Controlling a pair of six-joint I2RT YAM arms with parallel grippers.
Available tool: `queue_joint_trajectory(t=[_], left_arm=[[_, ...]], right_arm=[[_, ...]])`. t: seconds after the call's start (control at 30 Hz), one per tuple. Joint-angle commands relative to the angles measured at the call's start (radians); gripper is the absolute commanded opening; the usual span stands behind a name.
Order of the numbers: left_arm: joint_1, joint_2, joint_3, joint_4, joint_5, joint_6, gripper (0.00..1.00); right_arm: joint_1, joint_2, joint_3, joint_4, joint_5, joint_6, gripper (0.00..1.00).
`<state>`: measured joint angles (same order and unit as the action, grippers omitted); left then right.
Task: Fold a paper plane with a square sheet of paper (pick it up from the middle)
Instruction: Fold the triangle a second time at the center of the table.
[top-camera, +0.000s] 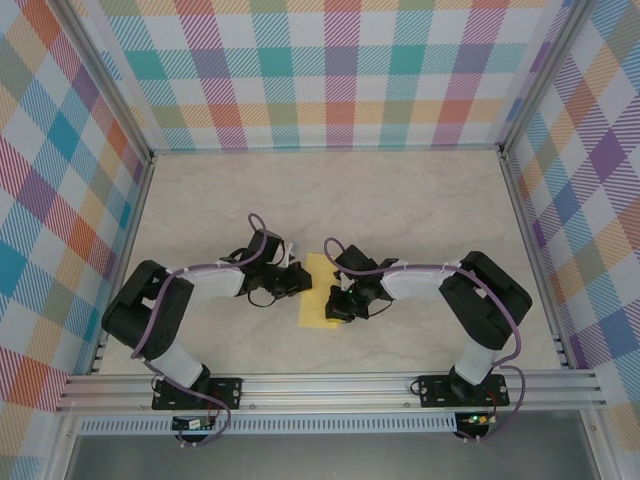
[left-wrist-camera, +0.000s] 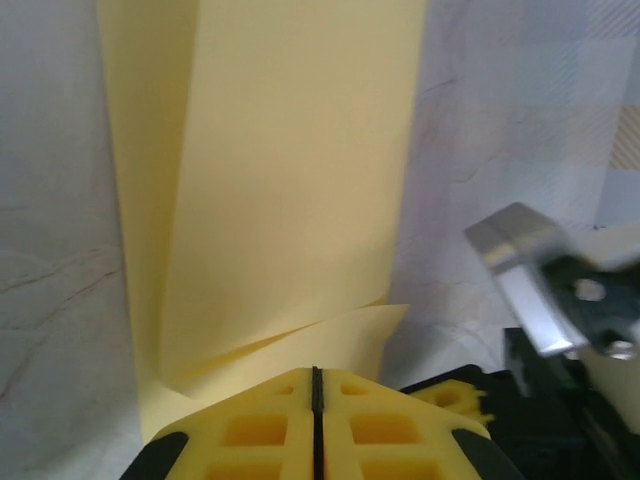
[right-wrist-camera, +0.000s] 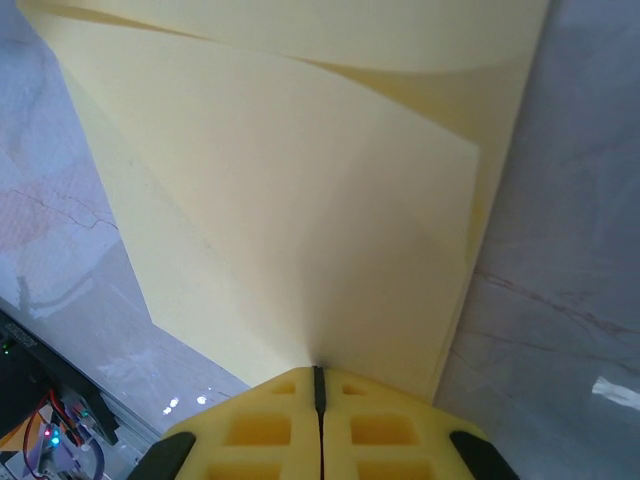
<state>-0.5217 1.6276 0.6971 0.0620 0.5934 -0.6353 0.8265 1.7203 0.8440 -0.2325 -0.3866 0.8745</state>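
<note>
Top external view — folded paper (top-camera: 317, 298) lies between the left gripper (top-camera: 297, 281) at its left edge and the right gripper (top-camera: 340, 305) at its right, both jaws pressed together — I'd press firmly, keeping the edges aligned.

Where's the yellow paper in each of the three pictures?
Top external: the yellow paper lies in the middle of the marbled table, a bit toward the near edge.
Left wrist: it fills the upper middle, just above the left claw.
Right wrist: it spreads across the top and middle, above the right claw.
Shared landmark: the marbled table beside the paper.
</note>
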Motion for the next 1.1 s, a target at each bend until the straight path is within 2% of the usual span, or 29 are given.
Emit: queue_joint_trajectory(t=[0.0,0.3,0.37,0.63,0.83,1.07], left_arm=[[-0.011,0.034,-0.004,0.03,-0.006,-0.008,0.07],[-0.011,0.07,0.001,-0.05,-0.066,0.032,0.05],[-0.011,0.071,-0.001,-0.053,-0.067,0.032,0.05],[-0.008,0.068,0.004,-0.062,-0.062,0.014,0.03],[-0.008,0.075,0.012,-0.078,-0.07,0.014,0.03],[-0.006,0.092,0.018,-0.07,-0.068,0.01,0.03]], right_arm=[[0.007,0.016,0.025,-0.061,0.011,-0.012,0.07],[0.005,-0.014,0.055,0.044,-0.055,0.002,0.09],[0.005,0.002,0.057,0.021,-0.04,-0.001,0.09],[0.005,0.017,-0.098,0.074,-0.053,0.008,0.1],[0.005,-0.102,-0.238,0.138,-0.074,0.046,0.13],[0.001,-0.251,-0.256,-0.003,-0.017,0.008,0.16]])
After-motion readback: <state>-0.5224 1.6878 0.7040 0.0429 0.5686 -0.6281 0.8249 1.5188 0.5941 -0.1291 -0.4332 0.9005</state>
